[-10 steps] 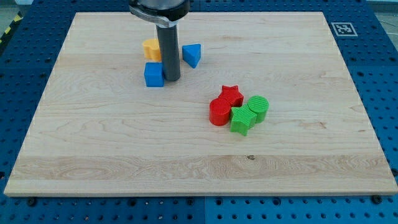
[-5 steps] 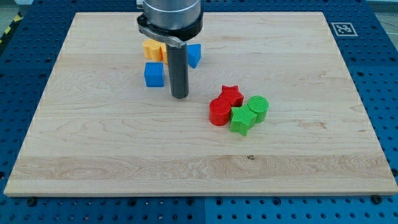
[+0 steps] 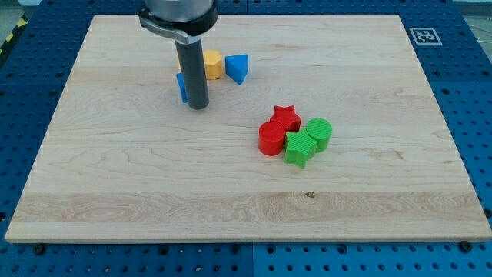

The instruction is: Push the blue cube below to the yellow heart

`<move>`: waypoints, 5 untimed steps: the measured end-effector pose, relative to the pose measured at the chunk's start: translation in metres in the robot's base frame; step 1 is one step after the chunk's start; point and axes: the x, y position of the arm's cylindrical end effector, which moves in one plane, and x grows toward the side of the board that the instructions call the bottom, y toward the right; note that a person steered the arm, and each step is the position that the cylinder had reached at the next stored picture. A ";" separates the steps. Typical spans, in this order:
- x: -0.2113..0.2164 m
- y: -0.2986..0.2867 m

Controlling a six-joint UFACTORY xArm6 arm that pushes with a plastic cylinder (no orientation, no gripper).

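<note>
My tip (image 3: 197,105) rests on the board just below the blue cube (image 3: 181,87), which the rod mostly hides; only its left edge shows. The yellow heart (image 3: 211,64) lies just above the cube, mostly behind the rod. I cannot tell whether the tip touches the cube.
A blue triangular block (image 3: 237,68) lies right of the yellow heart. A cluster sits right of centre: a red star (image 3: 286,117), a red cylinder (image 3: 270,139), a green star (image 3: 298,148) and a green cylinder (image 3: 319,133). The wooden board (image 3: 115,185) ends at blue pegboard.
My tip moved from the cube's right side down and right, then back left to sit below the cube. The blue cube has shifted slightly up; the other blocks look unmoved.
</note>
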 end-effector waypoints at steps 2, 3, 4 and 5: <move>-0.007 -0.002; -0.006 -0.007; -0.005 -0.013; -0.008 -0.013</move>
